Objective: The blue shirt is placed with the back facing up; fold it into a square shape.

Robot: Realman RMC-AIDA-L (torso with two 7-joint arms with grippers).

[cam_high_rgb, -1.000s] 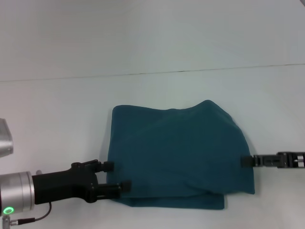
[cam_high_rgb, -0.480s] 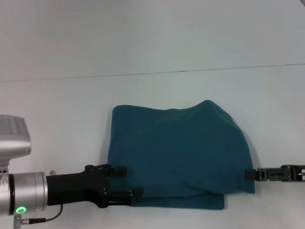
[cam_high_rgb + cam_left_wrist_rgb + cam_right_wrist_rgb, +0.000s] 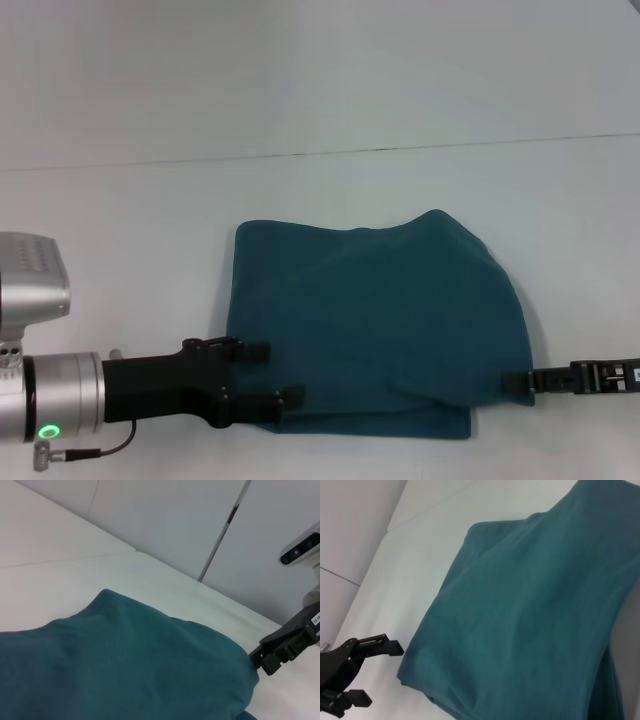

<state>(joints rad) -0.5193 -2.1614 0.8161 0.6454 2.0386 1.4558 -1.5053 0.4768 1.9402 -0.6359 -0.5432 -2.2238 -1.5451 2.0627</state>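
White table [image 3: 130, 220] held your folded blue shirt [image 3: 375, 320]; left gripper [image 3: 268, 374], jaws apart at 8 o'clock, could snag its hem; right gripper [image 3: 516, 381] at the shirt's right edge.

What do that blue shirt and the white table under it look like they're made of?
The blue shirt looks like soft, matte knit fabric, probably cotton: it slumps in rounded folds and soft creases without shine. The table seems a smooth, hard white surface, perhaps laminate; its material is unclear.
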